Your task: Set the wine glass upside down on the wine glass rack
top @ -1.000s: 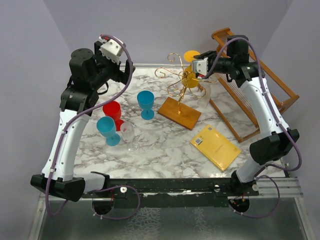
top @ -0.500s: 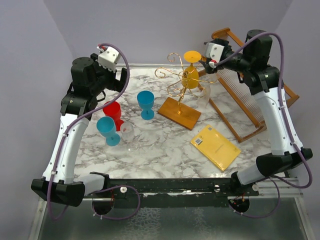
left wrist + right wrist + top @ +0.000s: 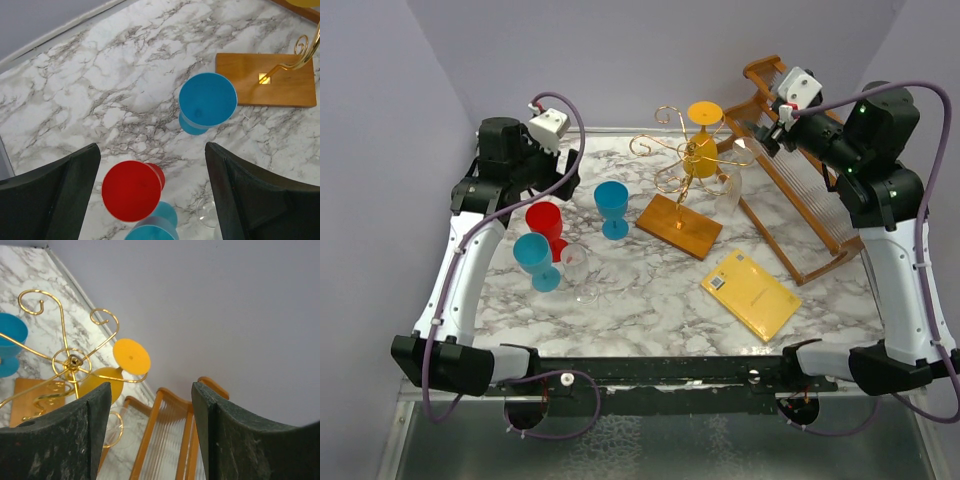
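Hung upside down on wine glass rack: yellow wine glass, stem roughly vertical; sat ahead-left of right gripper, nearer arm; jaws spread, empty; seemingly seated.

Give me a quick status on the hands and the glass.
Both hands open and empty: left hand, right hand. Yellow wine glass hangs upside down on the gold wire rack. Nothing in the way.
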Motion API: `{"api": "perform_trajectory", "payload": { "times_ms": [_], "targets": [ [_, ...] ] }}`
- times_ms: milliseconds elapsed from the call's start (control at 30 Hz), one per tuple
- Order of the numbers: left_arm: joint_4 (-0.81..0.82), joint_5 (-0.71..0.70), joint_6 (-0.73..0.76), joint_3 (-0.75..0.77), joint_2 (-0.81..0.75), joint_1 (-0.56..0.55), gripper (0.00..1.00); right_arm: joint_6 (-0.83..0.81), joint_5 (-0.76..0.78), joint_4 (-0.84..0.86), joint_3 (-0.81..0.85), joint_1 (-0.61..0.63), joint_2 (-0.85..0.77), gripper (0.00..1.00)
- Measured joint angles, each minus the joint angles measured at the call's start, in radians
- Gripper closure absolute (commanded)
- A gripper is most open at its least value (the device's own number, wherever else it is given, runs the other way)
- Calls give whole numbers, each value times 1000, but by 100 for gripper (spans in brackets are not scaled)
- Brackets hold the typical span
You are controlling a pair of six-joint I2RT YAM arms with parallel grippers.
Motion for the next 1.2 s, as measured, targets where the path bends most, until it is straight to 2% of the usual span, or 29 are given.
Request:
{"api": "perform_trajectory", "payload": {
  "times_ms": [233,533,900,1200],
  "targets": [
    [-79,46,24,27,59,-5,15,87,27,-29,-84,-3,-44,34],
    [-58,50,-30,61,230,-47,22,155,15,-45,-109,-69,-90,34],
    [-24,47,-98,133,402,-89,42,170,-4,-51,-123,-125,-136,34],
    [-3,40,-122,116,457,-92,60,171,-17,-60,-134,-138,-137,34]
  ]
}}
